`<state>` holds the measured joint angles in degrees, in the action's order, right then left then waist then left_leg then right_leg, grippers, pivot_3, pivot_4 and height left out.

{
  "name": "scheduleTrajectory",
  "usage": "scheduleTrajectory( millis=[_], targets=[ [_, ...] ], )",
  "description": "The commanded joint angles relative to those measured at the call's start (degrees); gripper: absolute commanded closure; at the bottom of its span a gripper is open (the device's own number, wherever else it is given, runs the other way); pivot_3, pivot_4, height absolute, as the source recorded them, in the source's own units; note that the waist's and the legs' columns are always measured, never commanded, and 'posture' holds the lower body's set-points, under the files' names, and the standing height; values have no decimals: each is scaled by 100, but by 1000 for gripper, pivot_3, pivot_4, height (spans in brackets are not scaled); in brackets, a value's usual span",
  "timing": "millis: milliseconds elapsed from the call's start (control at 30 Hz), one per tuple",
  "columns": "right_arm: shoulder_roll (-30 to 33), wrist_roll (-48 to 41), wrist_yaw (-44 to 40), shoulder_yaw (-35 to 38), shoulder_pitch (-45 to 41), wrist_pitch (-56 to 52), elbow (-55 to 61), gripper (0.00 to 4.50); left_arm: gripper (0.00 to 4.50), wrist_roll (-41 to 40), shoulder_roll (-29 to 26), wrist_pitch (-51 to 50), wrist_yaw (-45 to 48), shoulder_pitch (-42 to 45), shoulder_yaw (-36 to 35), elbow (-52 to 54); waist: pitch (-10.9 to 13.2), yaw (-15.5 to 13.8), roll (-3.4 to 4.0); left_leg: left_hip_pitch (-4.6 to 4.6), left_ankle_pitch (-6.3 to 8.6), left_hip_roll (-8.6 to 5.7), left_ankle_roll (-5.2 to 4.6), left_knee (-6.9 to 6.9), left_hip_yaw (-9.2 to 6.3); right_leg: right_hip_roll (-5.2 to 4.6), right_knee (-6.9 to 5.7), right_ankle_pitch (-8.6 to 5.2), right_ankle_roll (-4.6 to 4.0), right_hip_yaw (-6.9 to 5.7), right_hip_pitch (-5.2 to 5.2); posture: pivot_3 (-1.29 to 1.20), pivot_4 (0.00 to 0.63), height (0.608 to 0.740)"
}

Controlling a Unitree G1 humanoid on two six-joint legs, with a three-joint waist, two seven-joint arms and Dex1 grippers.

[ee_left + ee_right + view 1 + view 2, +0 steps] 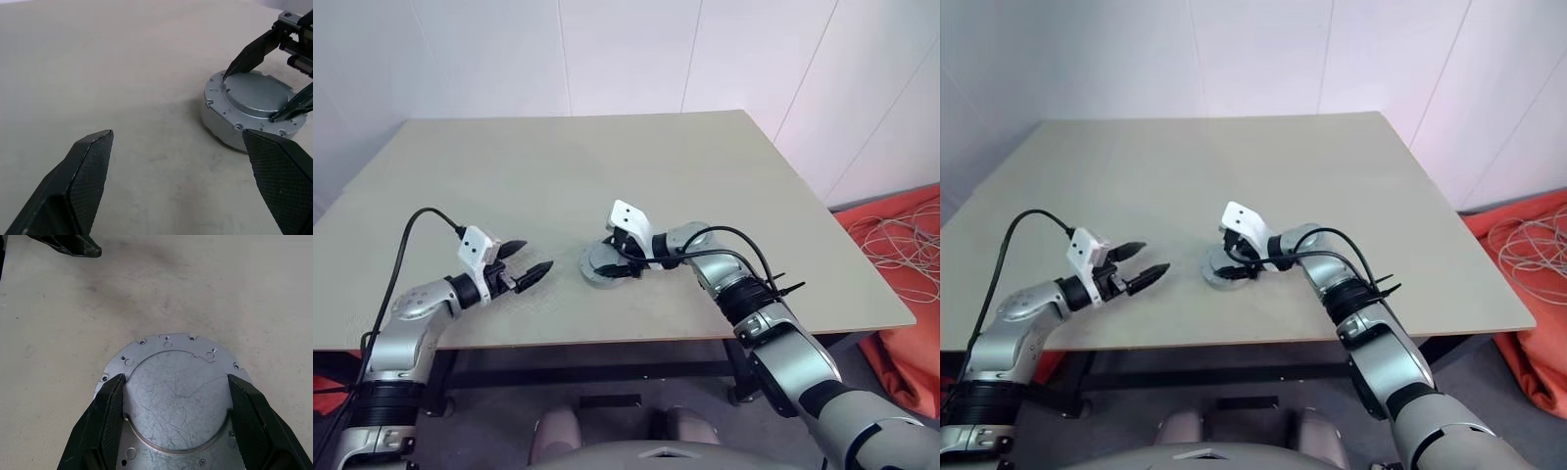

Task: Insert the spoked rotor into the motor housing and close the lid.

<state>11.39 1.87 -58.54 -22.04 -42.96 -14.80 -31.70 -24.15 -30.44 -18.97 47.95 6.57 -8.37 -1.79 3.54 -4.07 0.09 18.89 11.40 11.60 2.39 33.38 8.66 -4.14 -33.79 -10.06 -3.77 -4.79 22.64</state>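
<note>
The motor housing (595, 268) is a thick round silver-grey puck lying on the table (607, 166) in front of me. A flat raised round face with small holes around it (176, 401) is turned up. My right gripper (612, 258) reaches over it from the right. Its two black fingertips (230, 73) press the opposite edges of the raised face, so it is shut on the housing. My left gripper (534, 255) hovers open a little to the left of the housing, pointing at it, with nothing between its fingers (88, 171). The spoked rotor and the lid are out of view.
The beige table stretches far behind and to both sides of the housing. Its front edge runs just under my arms. Off the right edge, orange cloth and coiled pale cables (901, 240) lie on the floor. A white wall stands behind the table.
</note>
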Motion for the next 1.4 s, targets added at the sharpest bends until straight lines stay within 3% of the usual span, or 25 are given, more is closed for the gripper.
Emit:
scheduleTrajectory(
  millis=[33, 133, 467, 667, 1033, 1167, 1400],
  targets=[
    [19, 161, -55, -157, 44, -116, -180, 1378, 194, -404, 66, -467, -90, 250, -121, 305, -1, 1, -1, 0, 0, 0, 0, 0, 0, 0, 0, 0, 0, 0, 0, 0, 0, 740],
    [7, 155, -56, -148, 33, -108, -190, 1378, 942, -393, 44, -558, 36, 356, 48, 324, -2, 6, 0, -1, 0, 1, 0, 0, 0, 1, -1, 0, 0, 0, 1, 0, 0, 740],
    [-23, 149, -59, -135, 8, -88, -189, 1378, 4395, 275, 658, -410, -336, 1374, 788, -489, -3, 4, -1, 1, -1, 0, 0, 0, 0, 0, 1, 0, 0, 0, -1, 0, 0, 740],
    [-48, 132, -59, -114, 1, -124, -164, 1378, 4500, 860, 857, -150, -406, 1583, 1295, -974, -4, 11, -1, 5, -1, 0, 0, -3, -1, 0, 1, 0, 0, 0, 4, 0, 0, 740],
    [-56, 63, -144, -77, 3, -221, -91, 1378, 4500, 1183, 889, -280, -371, 1549, 1543, -1107, -18, 1, 12, 3, -1, -4, 0, -3, -2, -3, 2, 0, 0, -1, -1, 0, 0, 740],
    [-4, 26, -266, -68, 48, -306, 81, 59, 4500, 1187, 905, -287, -354, 1570, 1530, -1102, -20, 0, 15, 3, 0, -4, -1, -4, -1, -3, 2, 0, 1, -1, 0, 0, 0, 740],
    [195, -239, -224, 334, -45, -653, 646, 20, 4500, 1176, 930, -304, -339, 1600, 1519, -1074, -20, -24, 15, 11, 0, -5, -1, -4, -2, -3, 7, 0, 1, -1, 3, 0, 0, 740]
  ],
)
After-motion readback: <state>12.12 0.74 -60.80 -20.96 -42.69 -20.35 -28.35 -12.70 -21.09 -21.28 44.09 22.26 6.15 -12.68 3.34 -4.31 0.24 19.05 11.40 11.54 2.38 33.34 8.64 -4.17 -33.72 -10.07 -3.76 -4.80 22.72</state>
